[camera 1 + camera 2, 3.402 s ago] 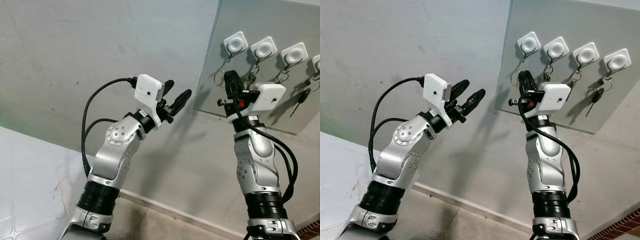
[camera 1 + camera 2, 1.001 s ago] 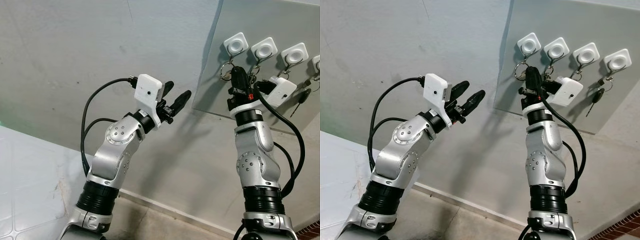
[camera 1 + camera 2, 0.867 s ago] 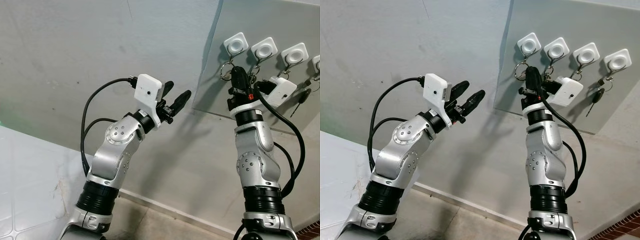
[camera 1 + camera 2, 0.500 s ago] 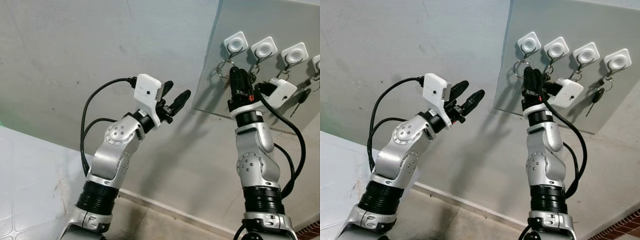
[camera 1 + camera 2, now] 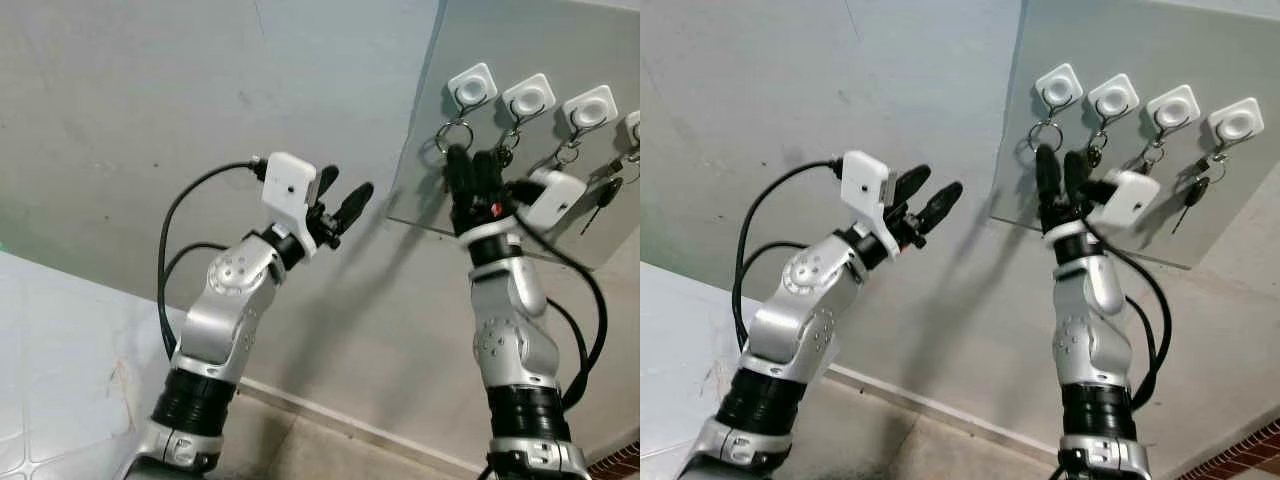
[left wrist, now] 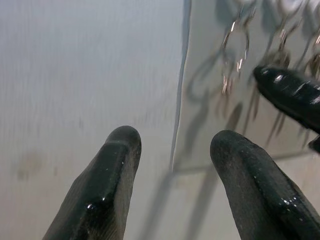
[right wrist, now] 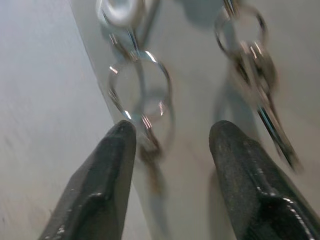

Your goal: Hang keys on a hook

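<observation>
Your keys [image 7: 142, 107] are hanging on the leftmost hook [image 5: 1057, 86]; the right gripper [image 5: 1061, 178] is standing released just below, left gripper [image 5: 340, 192] idling released too.

matt grey painted wall [image 5: 150, 100], faintly rough | smooth matt grey board [image 5: 1160, 130], upper right | glossy white plastic square hooks [image 5: 1058, 86] | shiny silver metal key ring [image 7: 140, 82] | black right pincer [image 7: 172, 137] fingers [image 7: 240, 165], smooth, slight sheen | left pincer [image 6: 172, 150] fingers glossy black | brushed silver metal arms [image 5: 510, 320], white plastic camera housings [image 5: 290, 190]
</observation>
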Available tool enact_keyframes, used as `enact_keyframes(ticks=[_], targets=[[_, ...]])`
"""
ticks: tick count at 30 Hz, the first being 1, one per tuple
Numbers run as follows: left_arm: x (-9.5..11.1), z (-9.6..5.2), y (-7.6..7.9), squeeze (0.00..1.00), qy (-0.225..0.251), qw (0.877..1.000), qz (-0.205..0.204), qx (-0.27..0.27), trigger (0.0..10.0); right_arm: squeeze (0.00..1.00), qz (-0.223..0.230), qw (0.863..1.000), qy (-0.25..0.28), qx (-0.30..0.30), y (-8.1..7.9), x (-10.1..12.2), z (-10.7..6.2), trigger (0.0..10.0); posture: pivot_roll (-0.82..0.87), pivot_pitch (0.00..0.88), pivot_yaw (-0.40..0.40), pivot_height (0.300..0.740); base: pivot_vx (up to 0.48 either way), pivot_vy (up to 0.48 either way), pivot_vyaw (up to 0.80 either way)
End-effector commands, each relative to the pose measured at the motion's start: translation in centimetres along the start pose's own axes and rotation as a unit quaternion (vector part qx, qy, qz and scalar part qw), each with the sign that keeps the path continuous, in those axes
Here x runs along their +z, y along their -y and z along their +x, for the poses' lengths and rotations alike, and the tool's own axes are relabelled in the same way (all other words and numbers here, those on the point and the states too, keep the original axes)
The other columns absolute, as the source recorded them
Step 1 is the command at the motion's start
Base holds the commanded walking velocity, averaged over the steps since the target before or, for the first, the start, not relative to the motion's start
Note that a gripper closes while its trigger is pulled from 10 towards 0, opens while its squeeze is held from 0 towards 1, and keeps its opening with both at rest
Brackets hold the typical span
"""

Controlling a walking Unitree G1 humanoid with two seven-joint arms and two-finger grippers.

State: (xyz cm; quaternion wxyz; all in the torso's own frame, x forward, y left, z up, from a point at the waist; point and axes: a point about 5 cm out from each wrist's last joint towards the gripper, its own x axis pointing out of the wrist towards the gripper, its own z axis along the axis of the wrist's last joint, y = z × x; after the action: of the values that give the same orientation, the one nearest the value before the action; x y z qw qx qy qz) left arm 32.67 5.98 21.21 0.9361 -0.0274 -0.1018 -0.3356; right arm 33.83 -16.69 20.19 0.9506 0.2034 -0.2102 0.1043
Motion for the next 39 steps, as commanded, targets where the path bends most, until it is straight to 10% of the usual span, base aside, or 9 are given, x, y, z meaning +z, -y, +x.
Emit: enact_keyframes(ticks=[1, 13, 26, 27, 28, 29, 39], targets=[[-0.7, -0.1, 0.1, 0.00, -0.011, 1.000, 0.001, 0.007, 10.0, 1.00, -0.014, 1.000, -0.005, 0.009, -0.1, -0.2, -0.3, 10.0, 0.10, 0.008, -0.039, 0.740, 0.000, 0.000, 0.00], [-8.7, -3.2, -1.3, 0.00, -0.119, 0.987, -0.032, 0.107, 10.0, 1.00, -0.061, 0.991, -0.118, -0.019, 1.9, -5.7, -5.6, 10.0, 0.08, 0.000, -0.031, 0.740, 0.000, 0.000, 0.00], [-16.5, -7.6, -1.5, 0.00, -0.239, 0.957, -0.070, 0.151, 10.0, 1.00, -0.124, 0.948, -0.288, -0.056, 4.4, -12.5, -12.9, 10.0, 0.08, 0.000, -0.031, 0.740, 0.000, 0.000, 0.00], [-16.8, -7.8, -1.2, 0.00, -0.243, 0.957, -0.069, 0.144, 10.0, 0.25, -0.129, 0.946, -0.293, -0.056, 4.4, -12.7, -13.1, 10.0, 0.08, 0.000, -0.031, 0.740, 0.000, 0.000, 0.00], [-17.1, -7.9, -1.0, 0.00, -0.248, 0.957, -0.067, 0.136, 10.0, 0.25, -0.136, 0.943, -0.300, -0.057, 4.5, -12.8, -13.3, 10.0, 0.08, 0.000, -0.031, 0.740, 0.000, 0.000, 0.00], [-17.2, -8.0, -0.9, 0.00, -0.251, 0.956, -0.066, 0.134, 10.0, 0.00, -0.135, 0.943, -0.300, -0.057, 4.6, -12.9, -13.4, 10.0, 0.08, 0.000, -0.031, 0.740, 0.000, 0.000, 0.00], [-19.8, -10.0, 0.8, 0.00, -0.309, 0.944, -0.052, 0.104, 10.0, 0.00, -0.149, 0.925, -0.345, -0.062, 5.0, -14.2, -15.4, 10.0, 0.08, 0.000, -0.032, 0.740, 0.000, 0.000, 0.00]])
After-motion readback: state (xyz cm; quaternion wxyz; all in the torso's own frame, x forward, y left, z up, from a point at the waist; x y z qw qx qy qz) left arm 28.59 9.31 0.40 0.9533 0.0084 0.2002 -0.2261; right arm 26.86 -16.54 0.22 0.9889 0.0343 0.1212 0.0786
